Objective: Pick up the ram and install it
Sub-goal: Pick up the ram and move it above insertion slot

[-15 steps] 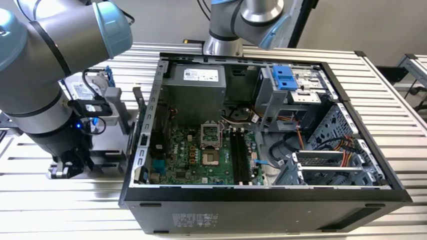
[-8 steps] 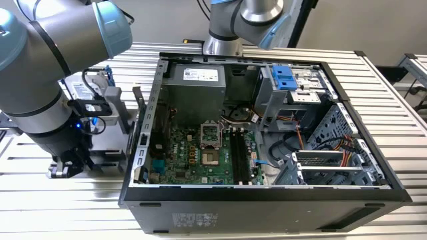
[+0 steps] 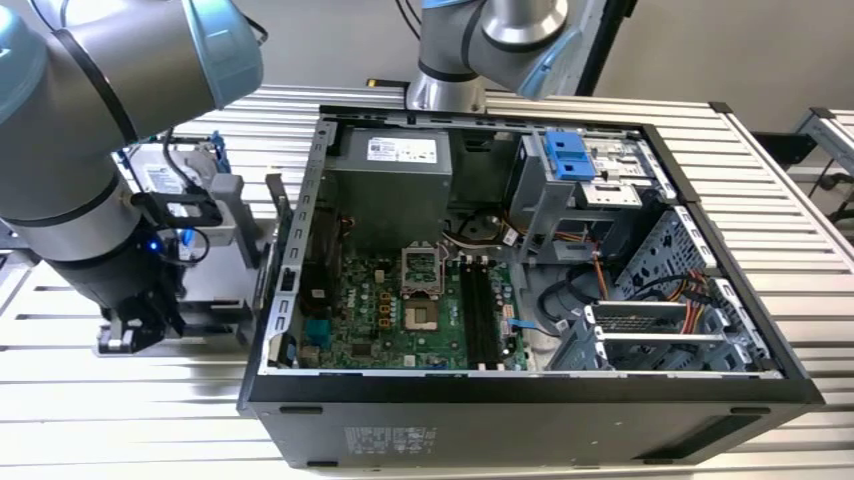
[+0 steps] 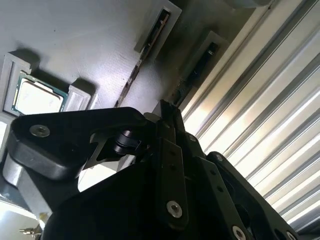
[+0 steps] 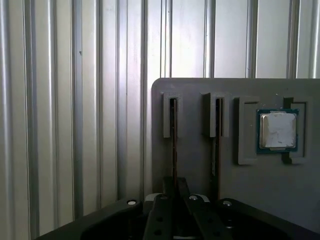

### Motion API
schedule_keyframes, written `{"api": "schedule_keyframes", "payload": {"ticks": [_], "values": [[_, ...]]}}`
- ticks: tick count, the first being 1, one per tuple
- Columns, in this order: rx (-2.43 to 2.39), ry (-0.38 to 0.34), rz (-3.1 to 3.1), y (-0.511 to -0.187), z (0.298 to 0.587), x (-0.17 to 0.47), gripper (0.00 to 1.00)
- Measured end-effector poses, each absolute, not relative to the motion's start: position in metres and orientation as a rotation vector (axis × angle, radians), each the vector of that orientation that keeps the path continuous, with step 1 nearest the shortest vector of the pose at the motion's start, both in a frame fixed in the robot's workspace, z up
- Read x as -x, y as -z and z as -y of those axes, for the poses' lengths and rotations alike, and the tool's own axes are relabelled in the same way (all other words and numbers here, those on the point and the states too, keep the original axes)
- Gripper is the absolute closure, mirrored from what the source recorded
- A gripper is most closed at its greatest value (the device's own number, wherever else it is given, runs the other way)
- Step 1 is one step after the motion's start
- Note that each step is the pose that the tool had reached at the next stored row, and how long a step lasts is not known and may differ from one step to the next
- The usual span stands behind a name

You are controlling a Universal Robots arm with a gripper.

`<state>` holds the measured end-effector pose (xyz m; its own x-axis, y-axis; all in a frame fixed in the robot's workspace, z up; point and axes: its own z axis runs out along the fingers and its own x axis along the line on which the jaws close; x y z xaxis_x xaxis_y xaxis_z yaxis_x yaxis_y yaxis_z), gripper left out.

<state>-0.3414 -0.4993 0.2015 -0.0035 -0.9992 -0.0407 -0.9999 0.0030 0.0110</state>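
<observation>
The ram (image 5: 173, 145) stands on edge in a slot of a grey tray (image 5: 195, 165), at the side nearest the ribbed table. In both wrist views my gripper (image 5: 175, 182) sits at the near end of this stick with its dark fingers drawn narrowly together around it. In the second wrist view the same ram (image 4: 192, 75) runs straight toward the gripper (image 4: 169, 107). A second stick (image 5: 217, 140) stands in the neighbouring slot. In the exterior view the gripper (image 3: 134, 335) is low over the tray, at the exterior view's left of the open computer case (image 3: 534, 400).
A square silver processor chip (image 5: 276, 131) lies in a tray pocket beyond the second stick. Inside the case, the motherboard's black slots (image 3: 477, 310) lie beside the empty processor socket (image 3: 422, 268). Ribbed metal table (image 5: 75, 125) surrounds the tray. A second arm's base (image 3: 447, 90) stands behind the case.
</observation>
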Motion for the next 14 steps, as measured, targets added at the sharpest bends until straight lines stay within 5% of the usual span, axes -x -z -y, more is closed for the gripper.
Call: {"api": "schedule_keyframes", "payload": {"ticks": [14], "values": [[2.204, -0.055, -2.211, -0.223, 0.499, 0.342, 1.00]]}}
